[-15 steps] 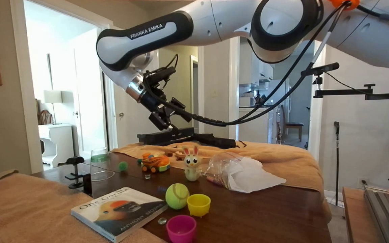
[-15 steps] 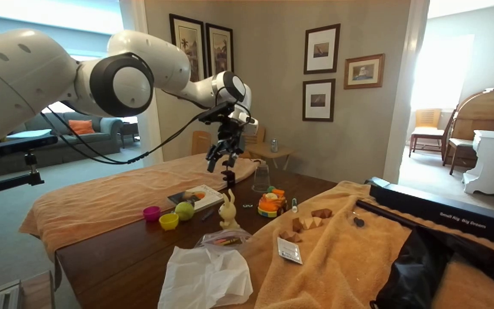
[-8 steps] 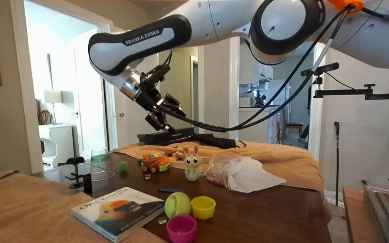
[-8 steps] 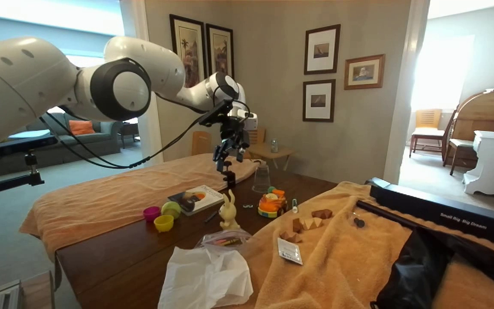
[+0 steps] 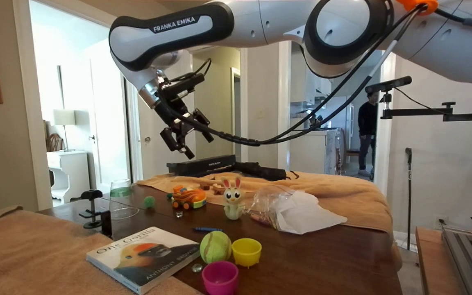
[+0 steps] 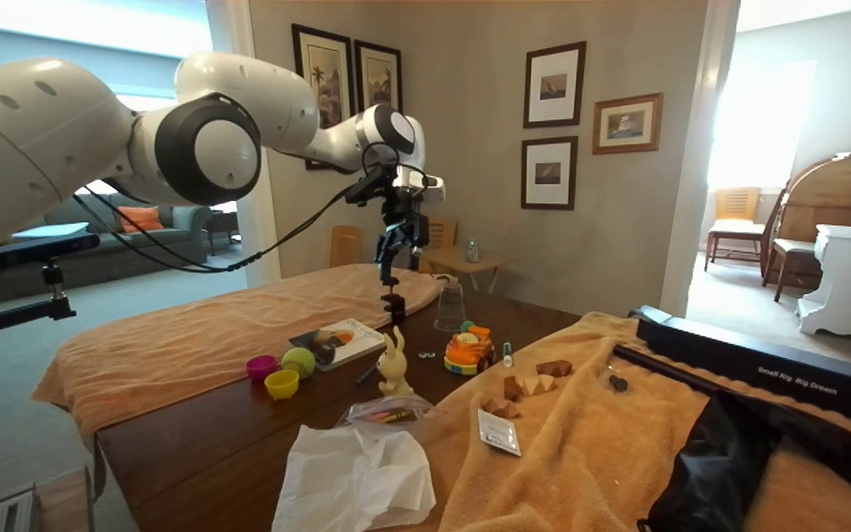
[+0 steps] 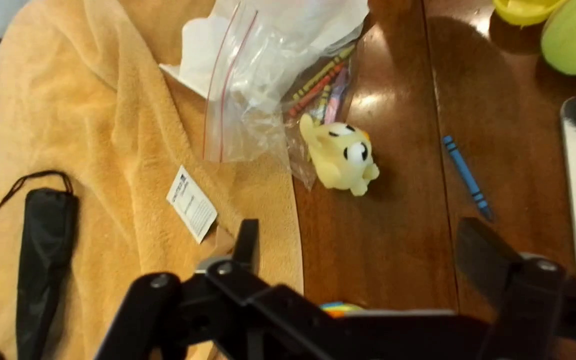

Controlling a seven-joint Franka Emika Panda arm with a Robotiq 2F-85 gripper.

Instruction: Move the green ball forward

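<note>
Since a second ago, the green ball (image 5: 215,247) has been shifted toward the pink cup (image 5: 220,279), just beside the yellow cup (image 5: 246,253). Were the spread gripper (image 7: 358,237) lowered there, either cup could be knocked.

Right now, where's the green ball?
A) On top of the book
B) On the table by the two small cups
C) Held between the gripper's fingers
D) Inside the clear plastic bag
B: both exterior views show the green ball on the table beside the yellow cup and the pink cup, while the gripper hangs open, away from it.
</note>
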